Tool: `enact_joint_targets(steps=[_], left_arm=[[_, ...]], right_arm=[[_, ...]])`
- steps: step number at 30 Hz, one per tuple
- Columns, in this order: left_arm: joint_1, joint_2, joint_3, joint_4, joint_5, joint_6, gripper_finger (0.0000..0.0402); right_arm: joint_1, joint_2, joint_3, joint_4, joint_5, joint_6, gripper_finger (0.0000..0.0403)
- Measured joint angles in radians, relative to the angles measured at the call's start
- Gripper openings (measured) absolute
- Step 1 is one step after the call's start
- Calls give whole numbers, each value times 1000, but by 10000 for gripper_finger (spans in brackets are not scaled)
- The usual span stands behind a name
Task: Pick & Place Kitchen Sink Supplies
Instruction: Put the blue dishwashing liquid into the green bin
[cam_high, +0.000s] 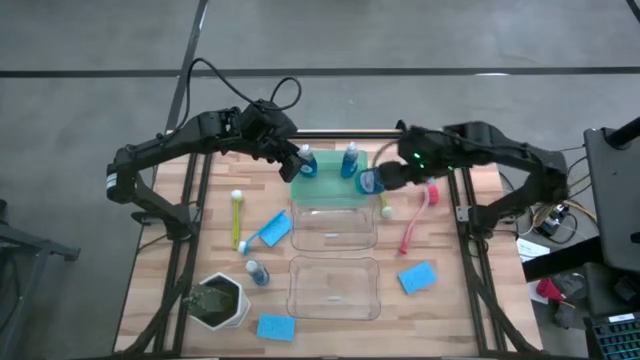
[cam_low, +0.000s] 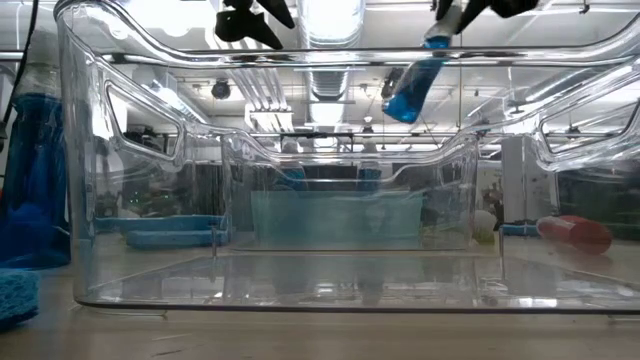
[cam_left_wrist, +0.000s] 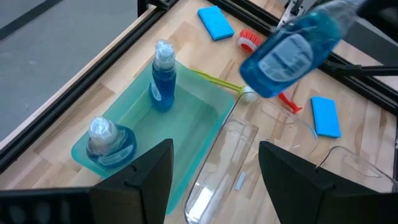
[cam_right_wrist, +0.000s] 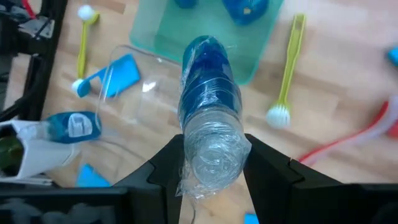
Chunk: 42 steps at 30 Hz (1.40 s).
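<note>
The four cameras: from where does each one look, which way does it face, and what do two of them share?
High view: above the table, looking down at a slant; both arms, green tray.
Low view: at table height, looking level through a clear bin; grippers at top.
Left wrist view: over the tray, open left gripper below.
Right wrist view: along the right gripper, shut on a bottle.
Shared: that held bottle appears in all views.

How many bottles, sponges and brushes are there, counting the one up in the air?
Bottles: 4
Sponges: 4
Brushes: 4
Total: 12
</note>
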Motion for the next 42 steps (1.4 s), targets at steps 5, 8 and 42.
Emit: enact_joint_targets(steps=[5,8,42], left_arm=[[0,-1,0,0,0,0,227],[0,-2,0,0,-1,1,227],[0,-132,0,-36,-24,3,227]], right_arm=[[-76,154,164,-128,-37,-128,134],[-114,242,260,-183,-45,-214,134],[-229,654,494,-190,-132,-551,135]])
